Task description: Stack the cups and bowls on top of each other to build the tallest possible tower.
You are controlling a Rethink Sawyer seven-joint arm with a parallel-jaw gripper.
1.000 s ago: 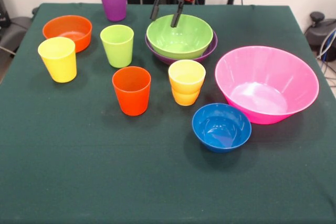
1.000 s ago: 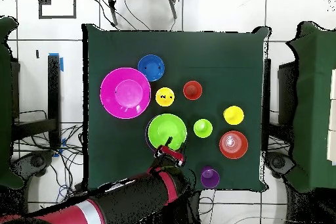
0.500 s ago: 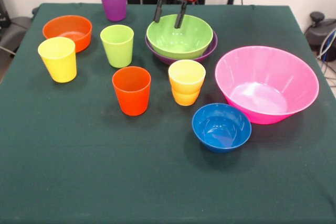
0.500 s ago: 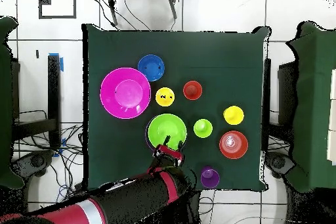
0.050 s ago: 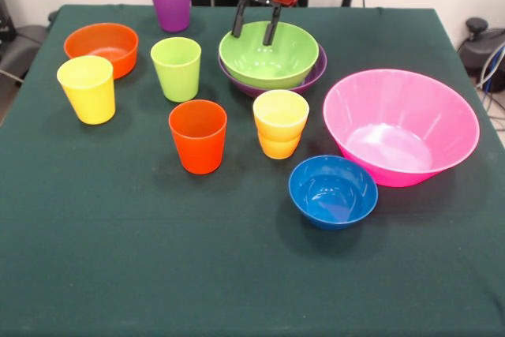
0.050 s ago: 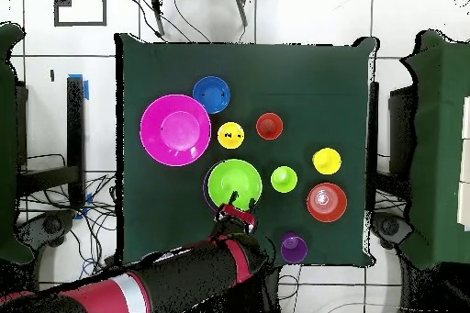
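Currently nothing stacked by me beyond two nests; my gripper (image 5: 255,34) is open, empty.
Near to far: blue bowl (image 5: 332,191), pink bowl (image 5: 400,126), yellow-orange cups (image 5: 280,123) nested, green bowl (image 5: 270,54) sitting in purple bowl (image 5: 314,75), gripper above green's far rim.

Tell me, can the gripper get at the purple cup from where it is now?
Probably yes. The gripper hangs open over the far rim of the green bowl, holding nothing. The purple cup stands upright and alone near the table's edge, with nothing between them in either view.
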